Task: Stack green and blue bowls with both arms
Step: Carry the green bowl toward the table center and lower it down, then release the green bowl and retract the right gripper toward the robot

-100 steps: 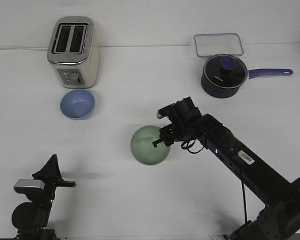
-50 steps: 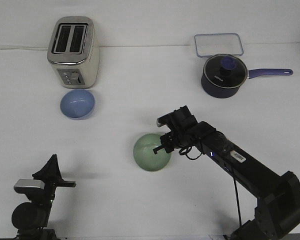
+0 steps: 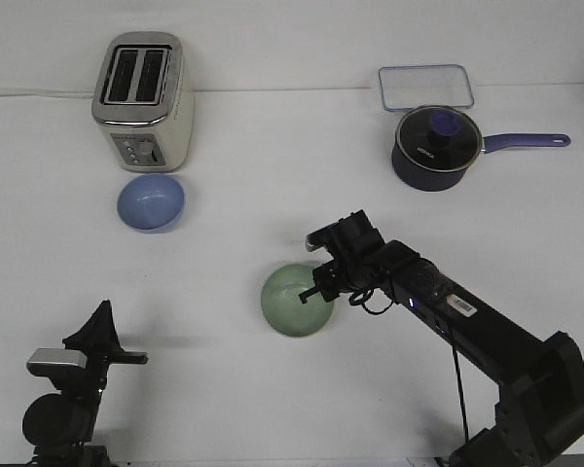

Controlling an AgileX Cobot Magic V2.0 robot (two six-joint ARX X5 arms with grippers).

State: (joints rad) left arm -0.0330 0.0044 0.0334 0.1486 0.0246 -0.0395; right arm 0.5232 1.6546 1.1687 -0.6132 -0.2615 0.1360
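Right gripper (image 3: 316, 288) clamped on the green bowl's (image 3: 294, 302) rim, now lowered to the table, so open and let it go there.

My view runs over a white table (image 3: 273, 409). At the far left stands a toaster (image 3: 143, 100), cream and chrome, upright, its two dark slots facing up and its controls on the near face. At the far right a clear, empty container (image 3: 424, 87) with a blue-tinted rim lies flat, close to the table's far edge. Just nearer than it sits a dark navy saucepan (image 3: 428, 156), its glass lid (image 3: 438, 131) on, with a purple knob at the centre. The pan's purple handle (image 3: 528, 141) points right. Pan and container look touching or nearly so; I cannot tell which.
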